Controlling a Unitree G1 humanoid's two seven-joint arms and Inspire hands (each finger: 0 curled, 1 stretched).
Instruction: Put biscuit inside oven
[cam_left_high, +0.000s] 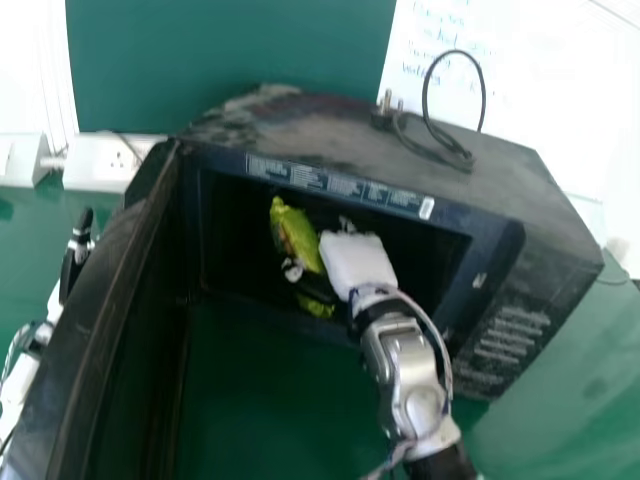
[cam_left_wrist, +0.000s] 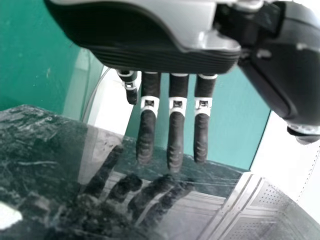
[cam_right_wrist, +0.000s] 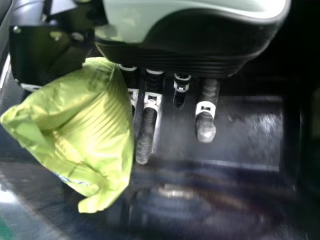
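Observation:
A black microwave oven stands with its door swung open to the left. My right hand reaches into its cavity, holding the yellow-green biscuit packet on its left side. In the right wrist view the packet is crumpled and held between the thumb side and the nearest fingers of the right hand; part of the grip is hidden behind it. My left hand is on the door's far side, fingers straight; in the left wrist view the left hand is close to the door's glossy outer face.
A looped black cable with its plug lies on the oven top. White socket boxes stand behind at the left, on the green tabletop. The open door stands between my two arms.

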